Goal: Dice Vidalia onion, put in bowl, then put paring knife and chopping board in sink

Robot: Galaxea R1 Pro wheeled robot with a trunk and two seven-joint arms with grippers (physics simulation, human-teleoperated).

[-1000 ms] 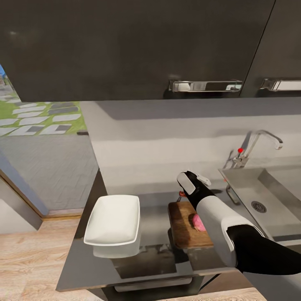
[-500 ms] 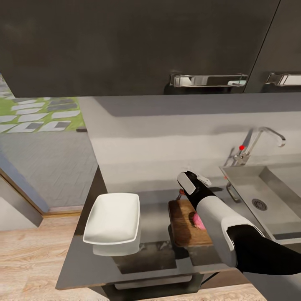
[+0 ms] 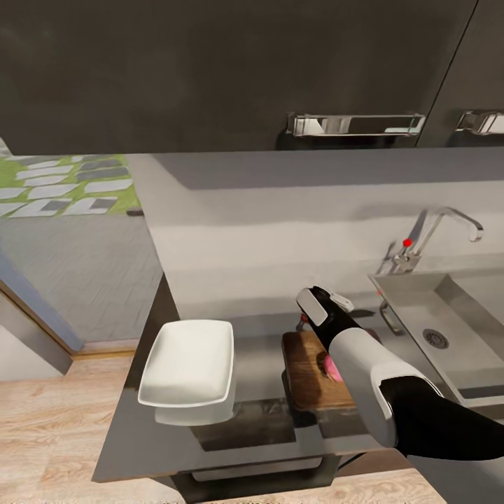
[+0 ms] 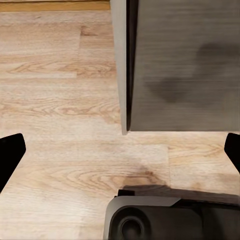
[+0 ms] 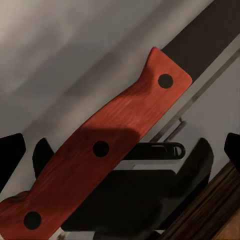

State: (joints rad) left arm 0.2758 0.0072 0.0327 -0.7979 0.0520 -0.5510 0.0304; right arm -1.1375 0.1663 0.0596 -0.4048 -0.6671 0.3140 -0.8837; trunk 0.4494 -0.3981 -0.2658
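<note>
countertop [image 3: 266, 371] grey | right gripper [image 3: 316, 302] over knife [image 5: 100, 150] beyond board [image 3: 308, 374], fingers wide apart, holding nothing | left gripper [image 4: 120, 150] spread wide over floor [image 4: 60, 100]

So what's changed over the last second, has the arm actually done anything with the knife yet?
Hardly anything. The whole head view shifts slightly, so the camera moved, not the objects. The right gripper stays past the far edge of the chopping board, over the paring knife, fingers apart, not gripping. The Vidalia onion still sits on the board, and the bowl stays on the countertop.
</note>
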